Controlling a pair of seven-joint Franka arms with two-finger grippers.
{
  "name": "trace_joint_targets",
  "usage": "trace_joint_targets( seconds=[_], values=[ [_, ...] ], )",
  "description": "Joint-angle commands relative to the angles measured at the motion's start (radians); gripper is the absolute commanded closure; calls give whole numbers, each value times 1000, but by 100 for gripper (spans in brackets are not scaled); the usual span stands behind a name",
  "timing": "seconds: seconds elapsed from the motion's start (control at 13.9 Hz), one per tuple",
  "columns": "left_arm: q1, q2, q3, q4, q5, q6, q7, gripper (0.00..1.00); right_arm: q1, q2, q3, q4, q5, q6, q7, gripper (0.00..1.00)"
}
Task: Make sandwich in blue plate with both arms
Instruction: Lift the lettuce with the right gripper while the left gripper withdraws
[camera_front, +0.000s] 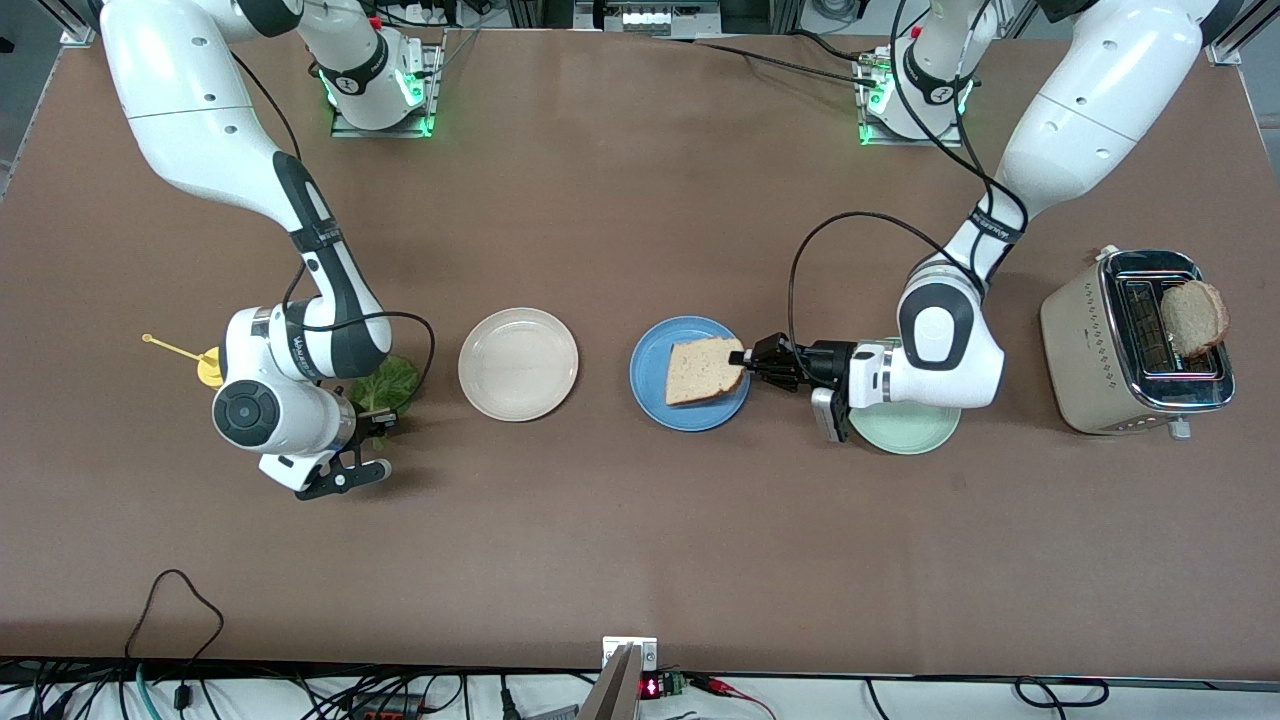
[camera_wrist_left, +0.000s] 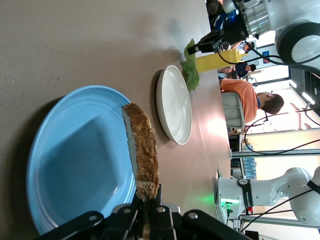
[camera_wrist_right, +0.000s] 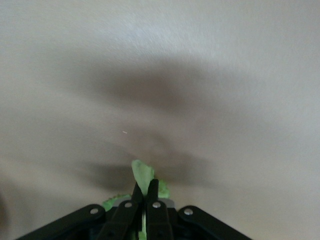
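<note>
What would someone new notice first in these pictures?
The left gripper holds a bread slice by its edge over the blue plate mid-table. Toward the right arm's end, the right gripper is shut on a lettuce leaf. Another slice sticks out of the toaster at the left arm's end.

Blue plate (camera_wrist_left: 75, 165): smooth, glossy glazed finish. Cream-white plate (camera_front: 518, 363): same glazed sheen. Bread slice (camera_wrist_left: 142, 152): porous crumb, rough grainy brown crust. Lettuce leaf (camera_front: 385, 383): crinkled, matt green. Toaster (camera_front: 1135, 345): cream body with polished chrome top. Table (camera_front: 640, 520): matt brown covering. Arm shells were glossy white plastic.
</note>
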Motion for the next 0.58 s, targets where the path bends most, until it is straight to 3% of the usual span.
trace_joint_targets(
  seconds=[0.0, 0.14, 0.22, 0.29, 0.36, 0.43, 0.51],
  values=[
    [-20, 22, -6, 7, -49, 26, 28, 100, 20, -70, 7, 10, -17, -71, -142, 100],
    [-49, 27, -6, 5, -66, 73, 28, 100, 22, -87, 45, 66, -11, -172, -207, 100],
    [-91, 45, -3, 9, -66, 101, 28, 95, 22, -92, 91, 121, -10, -253, -238, 100],
    [-95, 47, -3, 6, -66, 113, 27, 84, 19, -92, 127, 137, -4, -275, -271, 100],
    [-94, 45, 1, 5, -60, 114, 28, 53, 17, -93, 167, 151, 10, -295, -279, 100],
    [-91, 44, 3, 5, -52, 115, 41, 1, 19, -93, 190, 168, 24, -298, -284, 100],
    [-82, 39, 4, 2, -52, 114, 71, 0, 20, -93, 223, 183, 30, -298, -285, 100]
  ],
)
